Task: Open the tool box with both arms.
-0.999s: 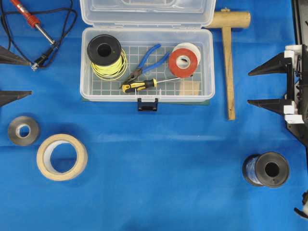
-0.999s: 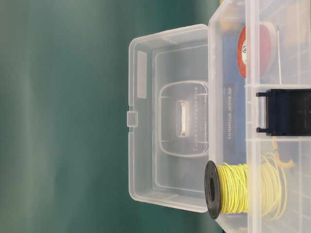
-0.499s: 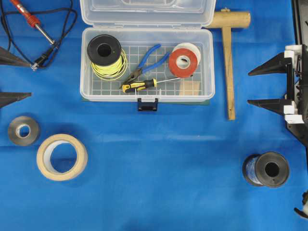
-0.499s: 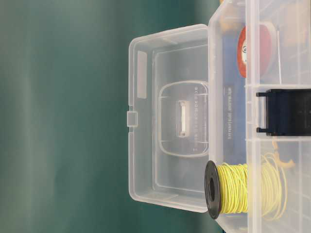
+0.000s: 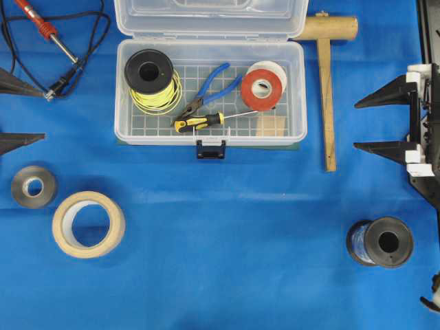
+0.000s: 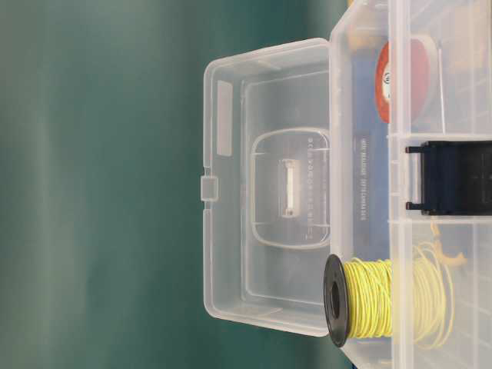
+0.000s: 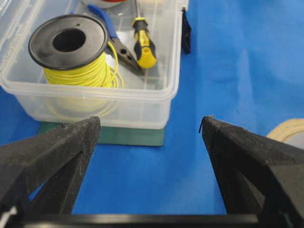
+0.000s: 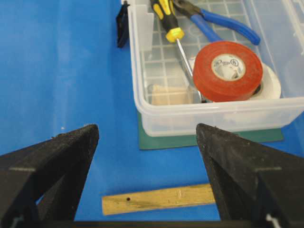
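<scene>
The clear tool box (image 5: 206, 136) stands open at the top middle, its lid (image 5: 210, 17) folded back and its dark blue latch (image 5: 210, 149) hanging at the front. The table-level view shows the raised lid (image 6: 265, 184). Inside lie a yellow wire spool (image 5: 149, 75), blue pliers (image 5: 213, 82), a screwdriver (image 5: 199, 122) and red tape (image 5: 261, 89). My left gripper (image 5: 42, 113) is open and empty, left of the box; its wrist view (image 7: 149, 126) faces the box's end wall (image 7: 118, 107). My right gripper (image 5: 357, 125) is open and empty, right of the box, also in its wrist view (image 8: 147, 130).
A wooden mallet (image 5: 326, 89) lies between the box and my right gripper. A soldering iron (image 5: 48, 31) with its cable lies at the top left. A grey tape roll (image 5: 33, 186), a masking tape roll (image 5: 89, 224) and a blue wire spool (image 5: 381, 242) sit on the blue cloth.
</scene>
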Available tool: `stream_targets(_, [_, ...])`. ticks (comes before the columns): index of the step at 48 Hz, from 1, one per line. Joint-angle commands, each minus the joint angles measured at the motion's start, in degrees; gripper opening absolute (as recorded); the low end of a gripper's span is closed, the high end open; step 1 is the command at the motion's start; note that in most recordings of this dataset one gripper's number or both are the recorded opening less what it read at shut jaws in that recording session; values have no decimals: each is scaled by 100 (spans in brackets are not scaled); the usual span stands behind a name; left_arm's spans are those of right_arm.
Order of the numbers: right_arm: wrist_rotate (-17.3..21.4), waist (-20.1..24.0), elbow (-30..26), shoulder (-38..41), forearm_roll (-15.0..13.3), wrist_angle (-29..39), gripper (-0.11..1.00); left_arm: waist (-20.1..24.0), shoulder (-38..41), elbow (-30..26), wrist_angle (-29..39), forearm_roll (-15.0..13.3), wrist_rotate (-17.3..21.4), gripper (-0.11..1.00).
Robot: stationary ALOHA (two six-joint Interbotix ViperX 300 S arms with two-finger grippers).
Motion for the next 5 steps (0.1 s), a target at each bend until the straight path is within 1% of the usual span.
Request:
stream_targets(1, [9,0,-79,18,0,-44,83,0,70,-53,-53,18,0,90])
stream_targets(5, [9,0,-79,18,-9,-53,83,0,70,-53,-53,9,0,90])
